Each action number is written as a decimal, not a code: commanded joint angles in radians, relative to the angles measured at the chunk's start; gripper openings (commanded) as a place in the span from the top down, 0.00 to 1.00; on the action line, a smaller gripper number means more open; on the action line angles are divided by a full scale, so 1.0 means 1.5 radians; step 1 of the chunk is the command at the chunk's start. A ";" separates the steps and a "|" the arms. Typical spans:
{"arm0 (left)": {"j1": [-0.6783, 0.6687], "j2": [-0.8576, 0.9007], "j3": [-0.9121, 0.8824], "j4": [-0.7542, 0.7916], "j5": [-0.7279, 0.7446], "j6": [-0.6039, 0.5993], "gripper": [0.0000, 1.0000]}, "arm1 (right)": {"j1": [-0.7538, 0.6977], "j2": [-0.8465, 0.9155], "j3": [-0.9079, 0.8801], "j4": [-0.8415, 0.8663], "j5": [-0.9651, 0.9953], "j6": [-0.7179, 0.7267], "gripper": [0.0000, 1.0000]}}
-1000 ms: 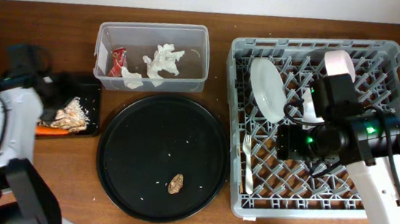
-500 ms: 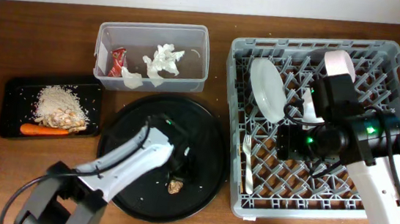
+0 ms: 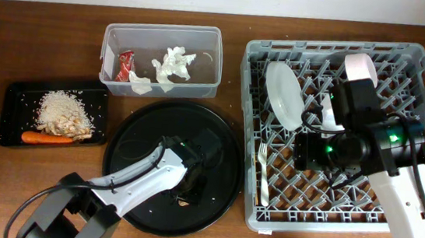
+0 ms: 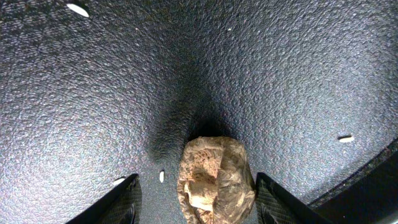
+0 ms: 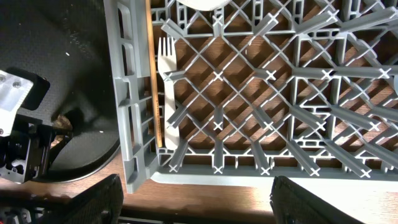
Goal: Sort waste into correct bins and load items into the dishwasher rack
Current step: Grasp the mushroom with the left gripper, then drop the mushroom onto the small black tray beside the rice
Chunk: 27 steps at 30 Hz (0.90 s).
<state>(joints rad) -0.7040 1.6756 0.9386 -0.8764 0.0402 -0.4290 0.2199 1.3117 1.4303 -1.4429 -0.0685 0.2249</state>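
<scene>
The small brown lump (image 4: 214, 180) lies on the round black tray (image 3: 140, 143). My left gripper (image 4: 199, 206) is open with one finger on each side of the lump; in the overhead view it (image 3: 190, 189) covers most of the lump. My right gripper (image 5: 196, 202) is open and empty above the grey dishwasher rack (image 3: 405, 67). The rack holds the white plate (image 3: 285, 95), the pink-white bowl (image 3: 360, 68) and the white fork (image 5: 169, 93). The thin wooden stick (image 5: 149, 74) lies along its left wall.
The clear tub (image 3: 205, 36) at the back holds white tissues (image 3: 175, 65) and the red wrapper (image 3: 125, 65). The shallow black tray (image 3: 14, 112) at the left holds grainy food scraps (image 3: 63, 111) and the carrot (image 3: 48, 139). A few white crumbs (image 4: 78, 9) lie on the round tray.
My left arm has swung from the shallow black tray at the far left to the round tray and closed in around the brown lump. The right arm has not moved.
</scene>
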 commanded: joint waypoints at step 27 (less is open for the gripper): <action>0.622 0.017 0.302 -0.098 -0.070 0.002 1.00 | -0.005 -0.006 0.007 -0.011 0.001 -0.007 0.20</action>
<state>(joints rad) 0.1333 1.7008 1.3808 -1.0447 -0.0628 -0.4110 0.2192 1.3117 1.4300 -1.4590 -0.0681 0.2245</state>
